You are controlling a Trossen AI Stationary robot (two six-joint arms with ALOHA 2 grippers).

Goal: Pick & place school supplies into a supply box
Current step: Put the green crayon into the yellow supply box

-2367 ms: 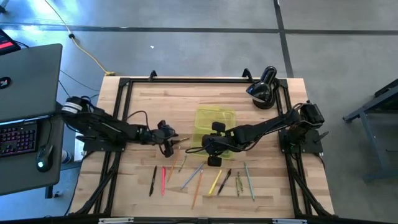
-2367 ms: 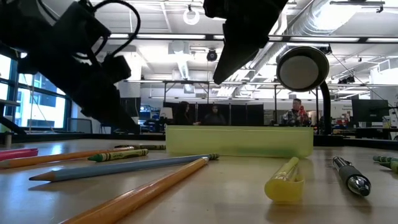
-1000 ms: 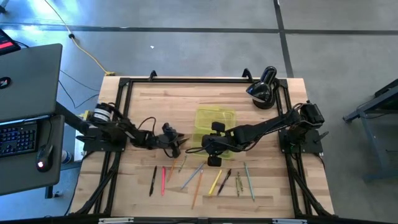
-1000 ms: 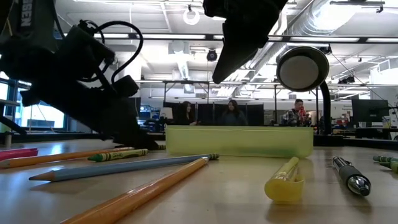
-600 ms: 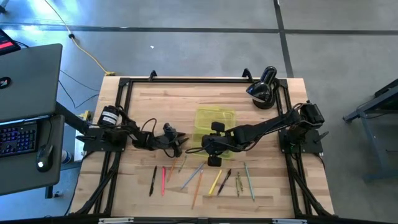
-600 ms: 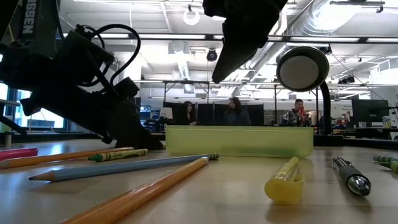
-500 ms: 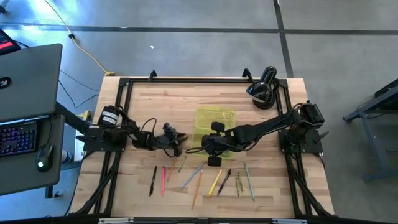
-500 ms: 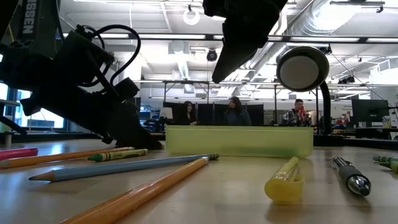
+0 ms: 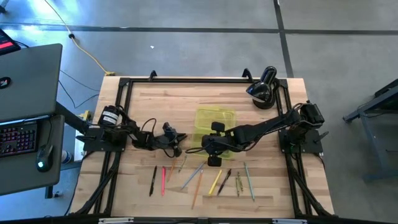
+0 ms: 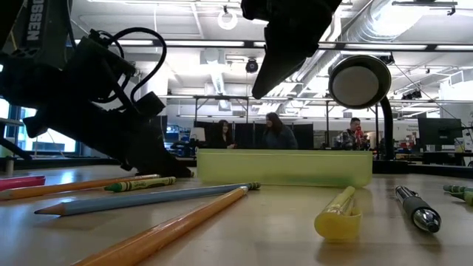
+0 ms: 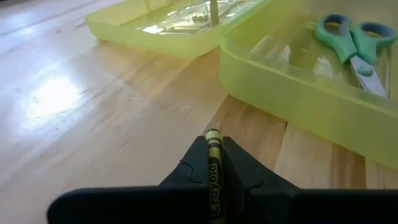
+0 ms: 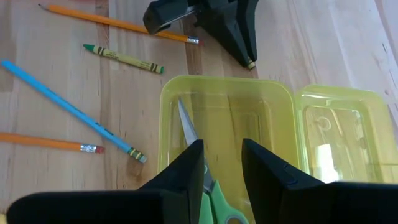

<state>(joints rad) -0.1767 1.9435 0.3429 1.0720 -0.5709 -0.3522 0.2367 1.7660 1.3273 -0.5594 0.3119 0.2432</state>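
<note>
Overhead, much stays small: the left gripper (image 9: 176, 142) sits low on the wooden table (image 9: 149, 106) just beside the supply box (image 9: 216, 124), but what it holds cannot be read from that height. Its wrist camera settles it: the two dark fingers (image 11: 193, 163) are pressed together on a yellow-green crayon (image 11: 213, 168), whose tip pokes out in front of them, near the box's wall (image 11: 292, 93). Only the front part of the crayon shows; the rest is buried between the fingers.

From table height, the left arm (image 10: 89, 103) is a dark mass that hides the grip altogether, and the right arm (image 10: 288, 37) is cut off by the upper edge.

The right gripper (image 12: 221, 163) hangs over the box with its fingers parted and nothing between them. Its camera shows green-handled scissors (image 12: 202, 168) lying in the box's base, partly covered by those fingers, and the hinged lid (image 12: 339, 134) lying flat beside it. It also shows loose supplies: a blue pencil (image 12: 68, 109), a green crayon (image 12: 123, 58) and two orange pencils (image 12: 118, 23).

More pens and pencils (image 9: 199, 177) lie in a scattered row on the table's near side. A black rounded lamp (image 9: 262, 87) stands at a far corner. Beyond the table lies an open office with ceiling lights, desks and a few people (image 10: 277, 133) far back.
</note>
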